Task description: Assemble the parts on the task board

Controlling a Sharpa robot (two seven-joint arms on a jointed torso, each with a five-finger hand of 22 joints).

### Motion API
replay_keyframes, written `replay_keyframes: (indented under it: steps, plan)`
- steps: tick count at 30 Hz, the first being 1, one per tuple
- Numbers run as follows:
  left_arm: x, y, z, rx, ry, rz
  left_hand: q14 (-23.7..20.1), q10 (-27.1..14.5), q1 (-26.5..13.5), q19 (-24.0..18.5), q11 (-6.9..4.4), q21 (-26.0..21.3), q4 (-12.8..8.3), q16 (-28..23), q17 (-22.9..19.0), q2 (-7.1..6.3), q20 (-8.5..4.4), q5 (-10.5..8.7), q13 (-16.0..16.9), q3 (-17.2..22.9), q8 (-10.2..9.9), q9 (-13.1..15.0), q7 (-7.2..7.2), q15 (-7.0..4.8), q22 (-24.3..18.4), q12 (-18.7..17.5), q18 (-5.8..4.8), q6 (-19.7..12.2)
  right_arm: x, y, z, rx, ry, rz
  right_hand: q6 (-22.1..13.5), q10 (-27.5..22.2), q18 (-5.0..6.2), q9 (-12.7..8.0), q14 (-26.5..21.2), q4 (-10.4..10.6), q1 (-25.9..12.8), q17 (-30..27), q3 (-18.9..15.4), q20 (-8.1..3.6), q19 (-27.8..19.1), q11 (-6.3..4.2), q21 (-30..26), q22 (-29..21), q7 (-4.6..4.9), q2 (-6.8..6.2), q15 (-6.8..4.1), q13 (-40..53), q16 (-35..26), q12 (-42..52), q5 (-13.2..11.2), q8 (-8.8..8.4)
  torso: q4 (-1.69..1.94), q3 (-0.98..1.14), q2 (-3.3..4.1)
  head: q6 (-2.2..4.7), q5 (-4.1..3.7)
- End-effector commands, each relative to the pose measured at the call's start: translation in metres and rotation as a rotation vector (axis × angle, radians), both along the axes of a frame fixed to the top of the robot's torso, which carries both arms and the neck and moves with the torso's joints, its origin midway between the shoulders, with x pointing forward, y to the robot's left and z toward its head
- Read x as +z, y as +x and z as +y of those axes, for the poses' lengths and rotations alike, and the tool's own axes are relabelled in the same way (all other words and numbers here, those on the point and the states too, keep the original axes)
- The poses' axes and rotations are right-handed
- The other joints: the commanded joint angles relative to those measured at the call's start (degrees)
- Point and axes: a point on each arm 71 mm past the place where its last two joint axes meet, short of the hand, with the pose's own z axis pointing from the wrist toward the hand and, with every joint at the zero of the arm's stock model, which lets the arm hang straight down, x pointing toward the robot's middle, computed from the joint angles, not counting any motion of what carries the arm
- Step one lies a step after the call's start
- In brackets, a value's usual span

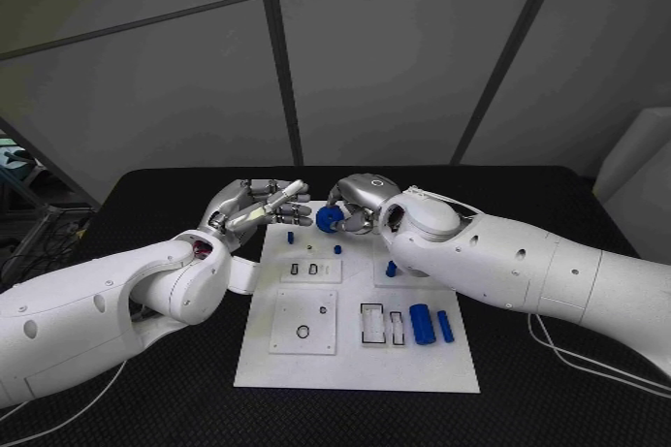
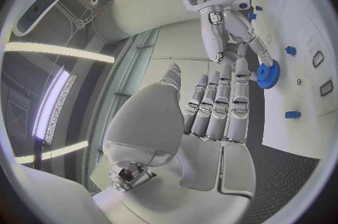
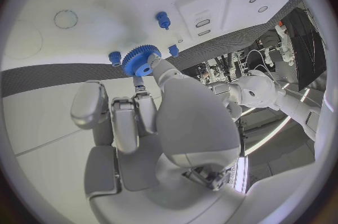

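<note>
A blue gear (image 1: 328, 219) is held in the fingertips of the right hand (image 1: 361, 201), just above the far edge of the task board (image 1: 357, 369). The left hand (image 1: 259, 207) is kept open beside it, holding nothing. The gear likely must be lowered onto a blue peg (image 1: 338, 248).

No text (or numbers) can be read anywhere.

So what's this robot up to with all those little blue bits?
It is assembling parts on a white task board. The right hand holds a blue gear over the board's far edge. The left hand is beside it with fingers stretched out, holding nothing. Blue cylinders lie on the board's right side, and small blue pegs stand near its far end.
</note>
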Motion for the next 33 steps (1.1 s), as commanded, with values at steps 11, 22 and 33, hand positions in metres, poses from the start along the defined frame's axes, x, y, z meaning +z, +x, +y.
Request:
replay_keyframes:
  steps: [11,22,33]
  plan:
    - [0.0021,-0.0001,-0.0021,-0.016,-0.01,-0.014,-0.15,0.12,0.19,-0.29,0.28,-0.21,-0.18,-0.35,0.06,0.46,0.28,-0.23,-0.05,-0.31,-0.23,-0.08,0.55,0.06,-0.1,-0.21,0.74,0.35,-0.0044,0.0037,0.0066,-0.02,-0.041,0.024,0.05,-0.07,-1.03,-0.17,4.9,0.09,-0.85,9.35,0.66,0.11,-0.04,0.21,0.03,-0.35,0.19,-0.5,0.06,2.62,0.07,-0.35,-0.04,-0.13,-0.05,0.06,-0.02,-0.16,0.15]
    - [0.002,-0.0001,-0.0042,-0.021,-0.012,-0.013,-0.15,0.12,0.19,-0.29,0.28,-0.21,-0.18,-0.35,0.06,0.46,0.28,-0.23,-0.05,-0.31,-0.23,-0.08,0.55,0.06,-0.1,-0.21,0.74,0.35,-0.0065,0.006,0.0072,-0.038,-0.061,0.035,-1.33,-1.1,-1.01,-0.43,4.89,-0.18,-1.44,9.39,1.06,0.38,-0.23,0.59,-0.05,-0.48,0.61,-1.31,0.38,1.45,0.08,-1.43,-0.41,-1.34,-0.06,0.07,-0.02,-0.53,0.15]
    - [0.0018,0.0003,-0.0044,-0.021,-0.012,-0.012,-0.15,0.12,0.19,-0.29,0.28,-0.21,-0.18,-0.35,0.06,0.46,0.28,-0.23,-0.05,-0.31,-0.23,-0.08,0.55,0.06,-0.1,-0.21,0.74,0.35,-0.0074,0.007,0.0073,-0.044,-0.071,0.041,-6.13,-2.09,-0.92,-0.65,4.86,-0.38,-2.24,9.36,1.26,0.88,-0.62,1.1,-0.25,-0.83,1.09,-2.04,0.87,0.46,0.06,-2.37,-1.06,-4.09,-0.1,0.06,-0.05,-0.68,0.19]
